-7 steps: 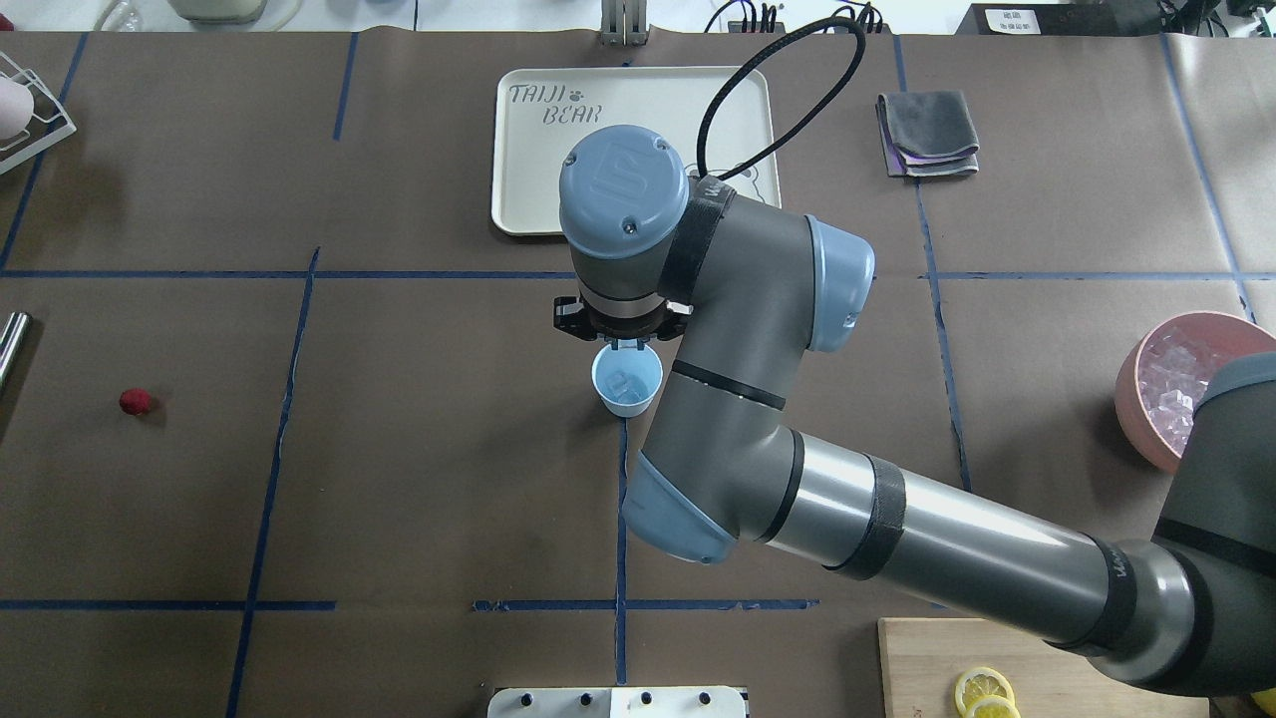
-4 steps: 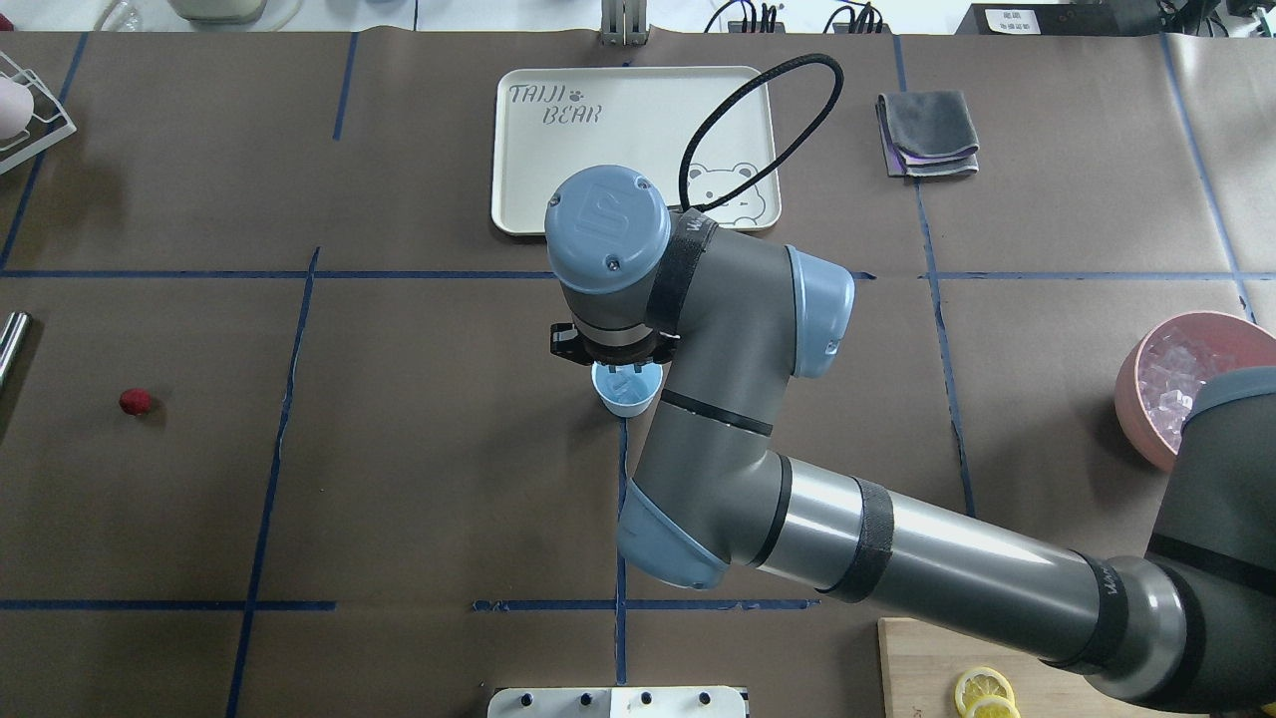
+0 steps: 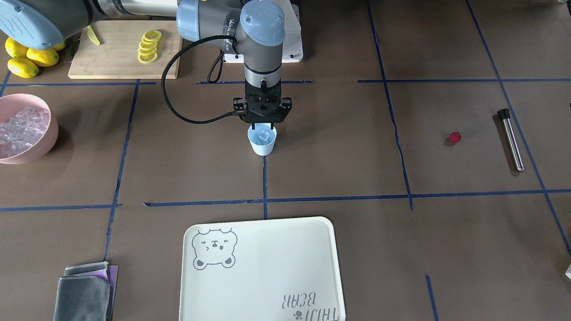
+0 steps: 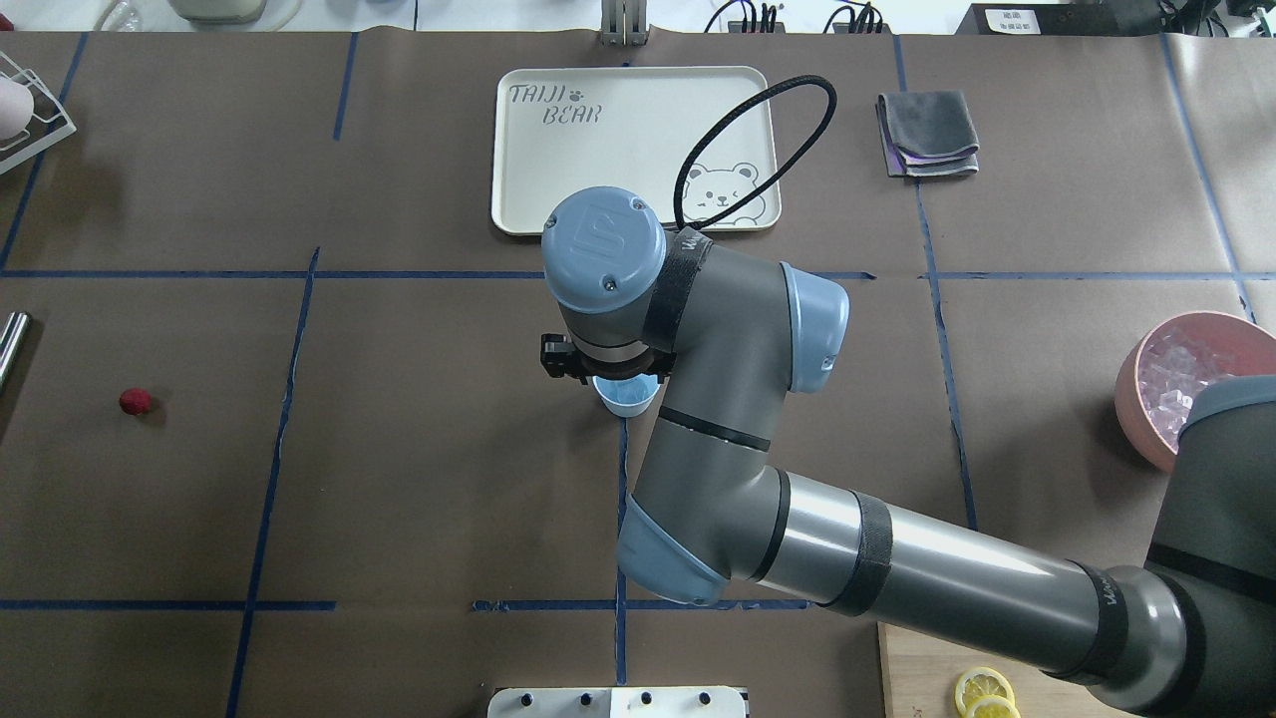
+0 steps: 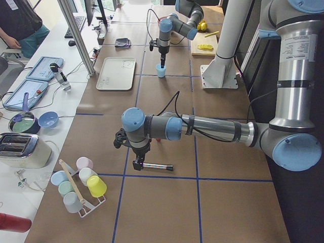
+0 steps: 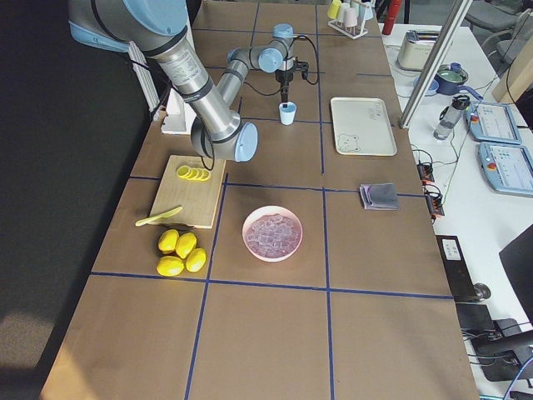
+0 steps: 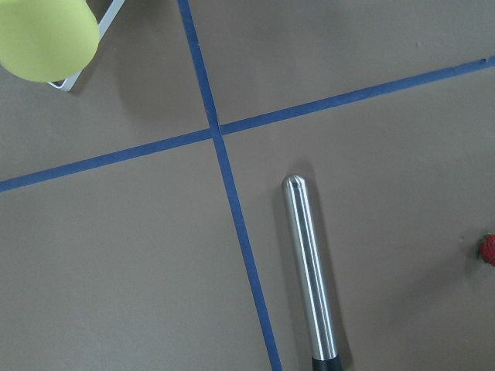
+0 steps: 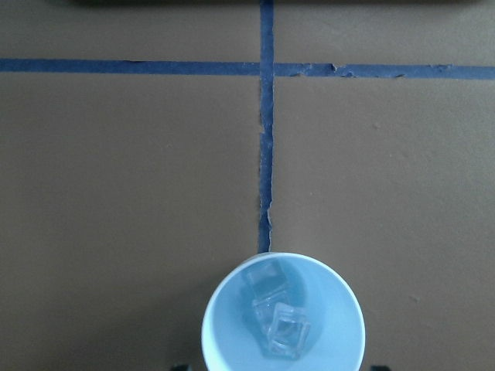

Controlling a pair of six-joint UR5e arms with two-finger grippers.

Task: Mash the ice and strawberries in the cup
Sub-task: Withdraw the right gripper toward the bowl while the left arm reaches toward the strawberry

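**Lettering on the tray and the arm**

The cream tray [image 4: 638, 110] at the upper centre of the overhead view carries "TAIJI BEAR" with a paw print in its upper left corner. The front-facing view shows the same words upside down at its bottom edge. The blue joint cap [image 4: 603, 234] in mid-frame bears an embossed "UR" mark. A white label [image 4: 1012, 20] at the upper right is too small to read.
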